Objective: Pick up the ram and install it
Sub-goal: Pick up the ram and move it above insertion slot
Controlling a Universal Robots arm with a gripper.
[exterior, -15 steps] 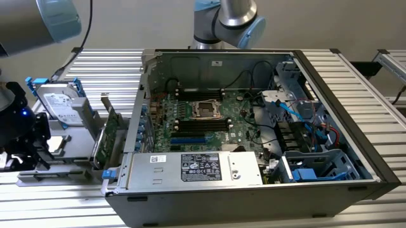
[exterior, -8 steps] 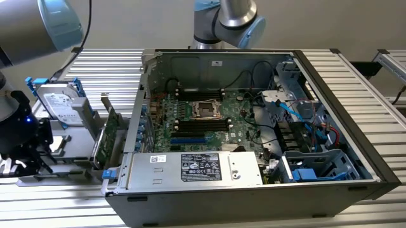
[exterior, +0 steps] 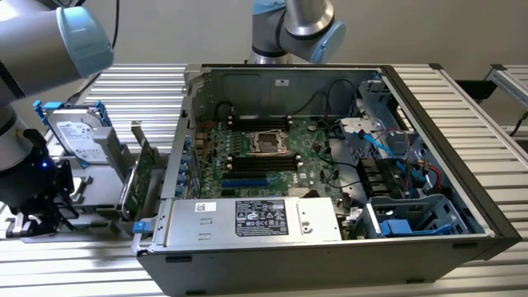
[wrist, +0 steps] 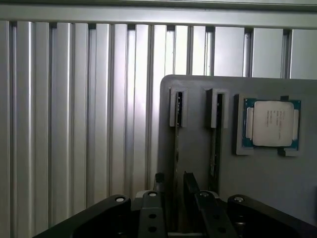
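The claw (wrist: 174,177) is open. Its two fingers (wrist: 190,184) stand one on each side of the ram (wrist: 176,144). I cannot tell if they touch it. The ram stands on its edge in a grey holder (wrist: 267,183), so it looks like a thin line. A second stick (wrist: 216,144) stands beside it, then a square chip (wrist: 271,123). The holder lies on the ribbed worktop (wrist: 74,124). The back of the claw is cut off.

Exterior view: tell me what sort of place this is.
Probably a robotics lab workbench for computer assembly: an open computer case with its motherboard exposed lies on a ribbed aluminium table, a robot arm stands by it, and a hard drive sits alongside.
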